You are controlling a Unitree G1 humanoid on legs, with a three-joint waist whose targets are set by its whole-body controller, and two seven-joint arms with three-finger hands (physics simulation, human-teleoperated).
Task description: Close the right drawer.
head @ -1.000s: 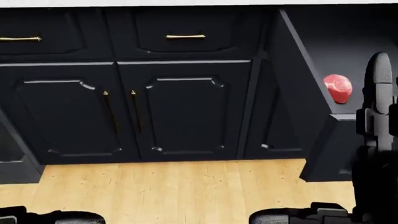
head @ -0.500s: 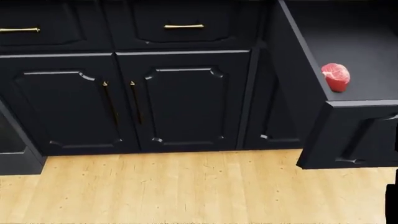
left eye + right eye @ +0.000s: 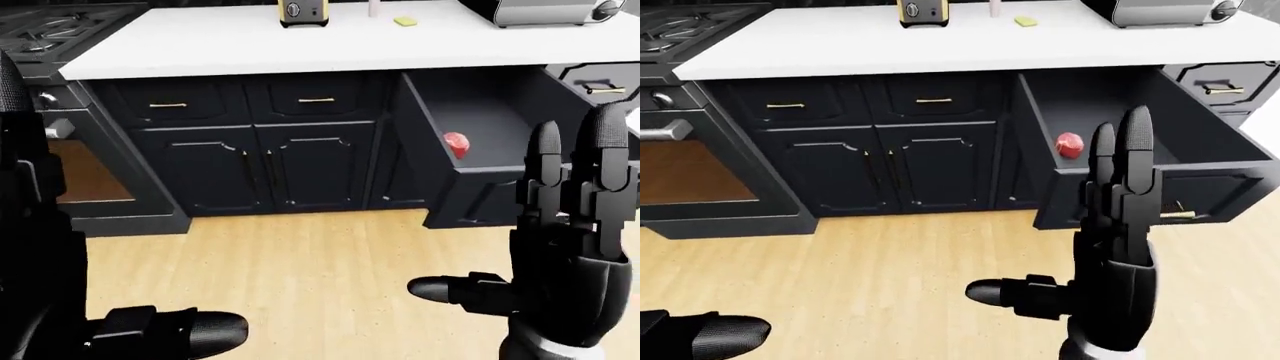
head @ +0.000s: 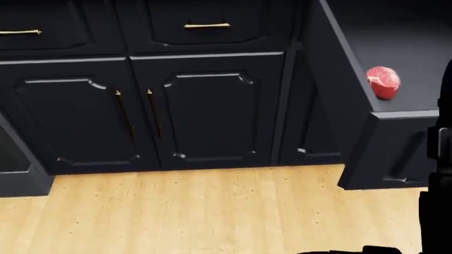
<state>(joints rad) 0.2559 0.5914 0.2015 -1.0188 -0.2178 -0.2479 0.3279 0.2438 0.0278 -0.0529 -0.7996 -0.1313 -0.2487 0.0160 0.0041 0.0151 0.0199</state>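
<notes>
1 red lump (image 3: 1069, 145) in pulled-out right drawer (image 3: 1200, 161) — right hand (image 3: 1120, 225) fingers spread, empty.

1. Light is even and flat across all three views, with no visible lamp or window as its source.
2. The white worktop (image 3: 330, 41) renders very bright, close to washed out.
3. The black cabinet fronts (image 4: 205, 106) stay dark, their panel edges picked out by thin pale highlights.
4. The wooden floor (image 3: 320, 262) is evenly lit and carries hardly any cast shadow.
5. Edges are slightly soft throughout; straight lines stay straight toward the borders.
</notes>
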